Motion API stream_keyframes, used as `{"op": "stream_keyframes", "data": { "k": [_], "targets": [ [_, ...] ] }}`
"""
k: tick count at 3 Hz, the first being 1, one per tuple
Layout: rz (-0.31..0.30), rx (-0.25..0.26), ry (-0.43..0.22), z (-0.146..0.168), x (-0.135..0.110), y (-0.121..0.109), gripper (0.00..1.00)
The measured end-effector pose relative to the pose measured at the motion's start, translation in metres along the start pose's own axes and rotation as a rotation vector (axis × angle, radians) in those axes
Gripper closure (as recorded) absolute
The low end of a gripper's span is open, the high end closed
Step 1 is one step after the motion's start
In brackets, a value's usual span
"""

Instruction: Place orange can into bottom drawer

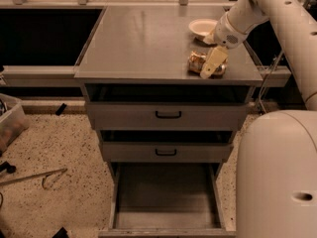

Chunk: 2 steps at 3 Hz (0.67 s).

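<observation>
The orange can lies on the grey countertop near its front right corner, shiny and mottled orange-gold. My gripper reaches down from the upper right and is at the can's right side, its cream finger overlapping the can. The bottom drawer is pulled out at the foot of the cabinet, its grey tray floor bare.
A round cream bowl stands just behind the can. Two shut drawer fronts with black handles sit above the open drawer. My white base fills the lower right. A bin and tools lie on the speckled floor at left.
</observation>
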<state>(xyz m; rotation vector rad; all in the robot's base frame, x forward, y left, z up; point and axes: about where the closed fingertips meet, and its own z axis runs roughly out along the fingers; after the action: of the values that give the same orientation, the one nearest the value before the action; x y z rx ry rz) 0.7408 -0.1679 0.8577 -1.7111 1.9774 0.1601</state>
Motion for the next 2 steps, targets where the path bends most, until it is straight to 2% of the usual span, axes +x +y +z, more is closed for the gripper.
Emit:
{"op": "stream_keyframes", "data": {
  "k": [2],
  "targets": [
    [0.0, 0.0, 0.0, 0.0, 0.0, 0.0, 0.65]
  ]
}}
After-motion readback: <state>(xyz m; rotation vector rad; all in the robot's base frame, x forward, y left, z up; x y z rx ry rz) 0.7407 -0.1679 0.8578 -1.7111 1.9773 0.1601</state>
